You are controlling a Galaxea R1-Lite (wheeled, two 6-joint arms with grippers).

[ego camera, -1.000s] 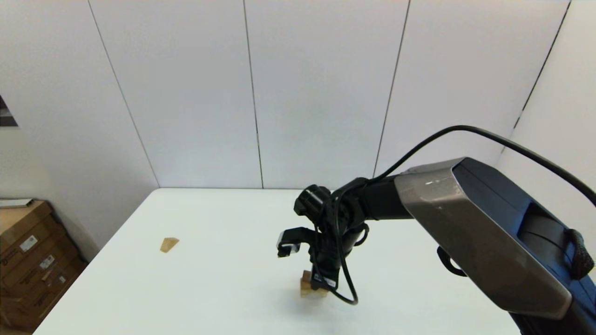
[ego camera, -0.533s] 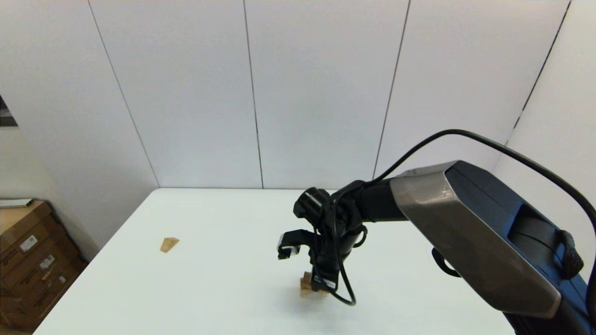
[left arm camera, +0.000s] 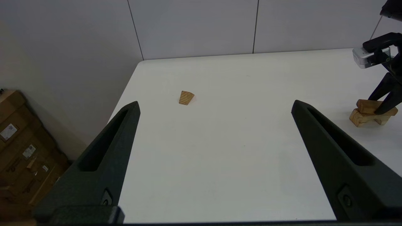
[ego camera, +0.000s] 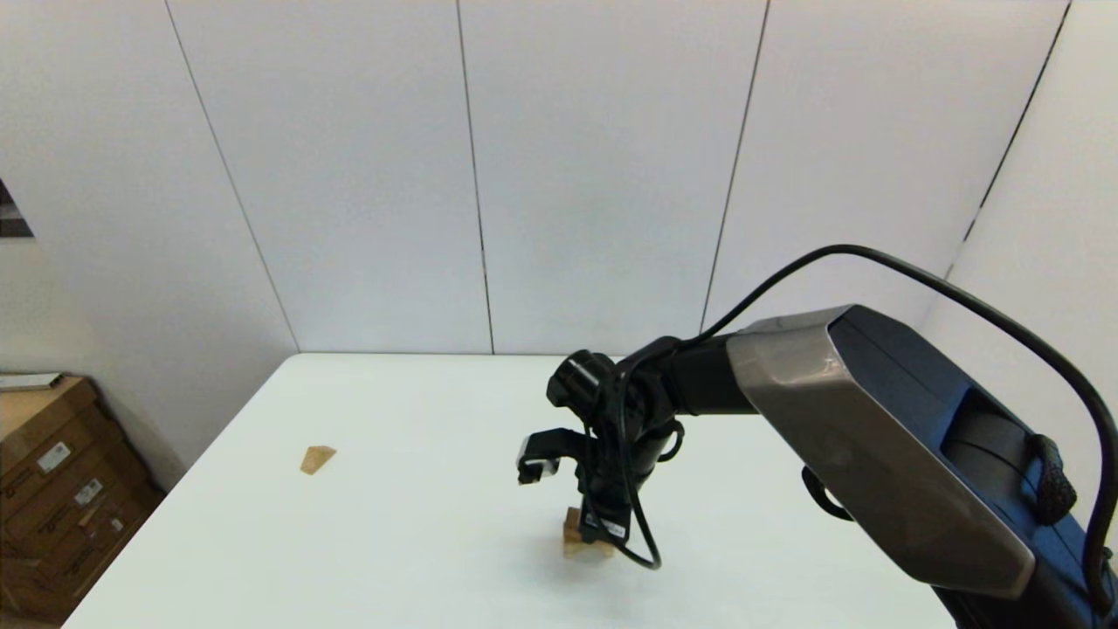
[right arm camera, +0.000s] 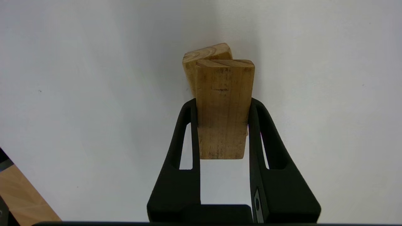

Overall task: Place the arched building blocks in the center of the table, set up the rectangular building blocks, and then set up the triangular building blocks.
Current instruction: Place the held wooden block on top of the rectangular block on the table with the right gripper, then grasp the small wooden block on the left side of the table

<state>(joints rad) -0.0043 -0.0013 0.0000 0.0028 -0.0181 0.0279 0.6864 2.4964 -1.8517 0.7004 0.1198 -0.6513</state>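
White bench (ego camera: 419, 524), mid-area: right gripper (right arm camera: 222, 125) fingers clamped on rectangular block (right arm camera: 223, 106), seemingly resting askew atop arched block (left arm camera: 364, 119). Step two underway; next: square it, release. Triangular block (ego camera: 317, 458) far left. Left gripper (left arm camera: 213, 106) parked, fingers apart.

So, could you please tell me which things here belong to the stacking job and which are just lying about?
Job:
- arched block, under the slab
- rectangular slab, held by the right gripper
- triangular wedge, lying apart
- table

Lying about:
- cardboard boxes
- left gripper, open, idle
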